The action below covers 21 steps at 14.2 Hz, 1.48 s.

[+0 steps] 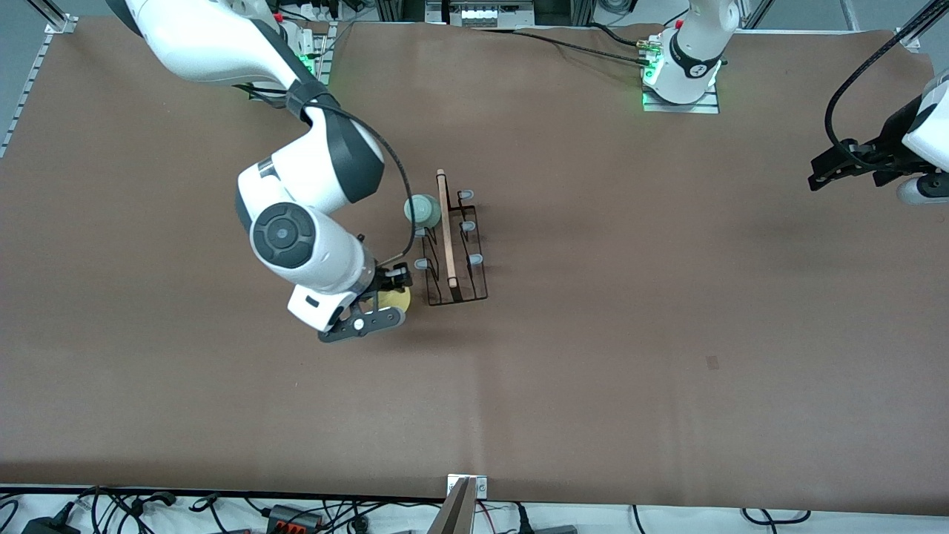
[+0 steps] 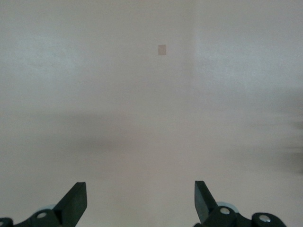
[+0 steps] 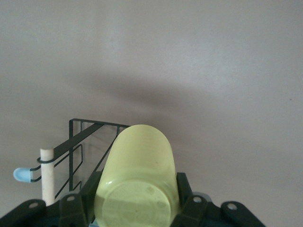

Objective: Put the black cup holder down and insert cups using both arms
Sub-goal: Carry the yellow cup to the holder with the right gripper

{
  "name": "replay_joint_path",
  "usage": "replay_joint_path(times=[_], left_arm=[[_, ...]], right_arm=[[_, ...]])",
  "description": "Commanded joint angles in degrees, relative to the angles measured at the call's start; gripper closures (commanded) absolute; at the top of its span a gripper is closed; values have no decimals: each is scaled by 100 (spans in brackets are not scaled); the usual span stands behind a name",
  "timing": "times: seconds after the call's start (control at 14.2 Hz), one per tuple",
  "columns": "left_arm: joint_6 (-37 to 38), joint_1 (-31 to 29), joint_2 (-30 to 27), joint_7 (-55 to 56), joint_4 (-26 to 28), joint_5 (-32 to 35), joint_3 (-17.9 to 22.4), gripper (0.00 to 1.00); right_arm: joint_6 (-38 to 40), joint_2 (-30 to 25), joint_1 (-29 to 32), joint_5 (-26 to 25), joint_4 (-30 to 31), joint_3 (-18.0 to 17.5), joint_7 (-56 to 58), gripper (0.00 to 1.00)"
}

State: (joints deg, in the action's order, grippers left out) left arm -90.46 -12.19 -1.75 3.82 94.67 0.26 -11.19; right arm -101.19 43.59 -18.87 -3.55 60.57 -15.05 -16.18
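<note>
The black cup holder (image 1: 454,245) stands mid-table with its wooden rod (image 1: 445,226) on top. A pale green cup (image 1: 422,210) sits upside down on one of its pegs on the right arm's side. My right gripper (image 1: 387,300) is shut on a yellow cup (image 1: 400,300), held upside down just beside the holder's end nearest the front camera. In the right wrist view the yellow cup (image 3: 137,179) is clamped between both fingers (image 3: 185,188), with the holder (image 3: 80,142) and a blue-tipped peg (image 3: 22,175) close by. My left gripper (image 1: 819,176) waits open over the left arm's end of the table, its fingers (image 2: 75,203) holding nothing.
Brown cloth (image 1: 593,334) covers the table. A small square mark (image 1: 712,362) lies on it toward the left arm's end; the same square mark (image 2: 162,49) shows in the left wrist view. Cables and plugs (image 1: 282,513) run along the edge nearest the front camera.
</note>
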Motion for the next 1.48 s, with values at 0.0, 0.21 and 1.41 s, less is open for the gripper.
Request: replay_joint_path(times=[0.0,0.21,1.41], left_arm=[[20,-46,26,-31,-107,-97,3,0],[37,-46,8,-31,-107,-97,3,0],[46,-55,26,-31,-107,-114,12,0]], right_arm=[[135,-61,-160,135,-28,2,-140,97],[135,-43,-353,135,156,2,-456,97],[-261,317,-547,223,579,2,-615,88]])
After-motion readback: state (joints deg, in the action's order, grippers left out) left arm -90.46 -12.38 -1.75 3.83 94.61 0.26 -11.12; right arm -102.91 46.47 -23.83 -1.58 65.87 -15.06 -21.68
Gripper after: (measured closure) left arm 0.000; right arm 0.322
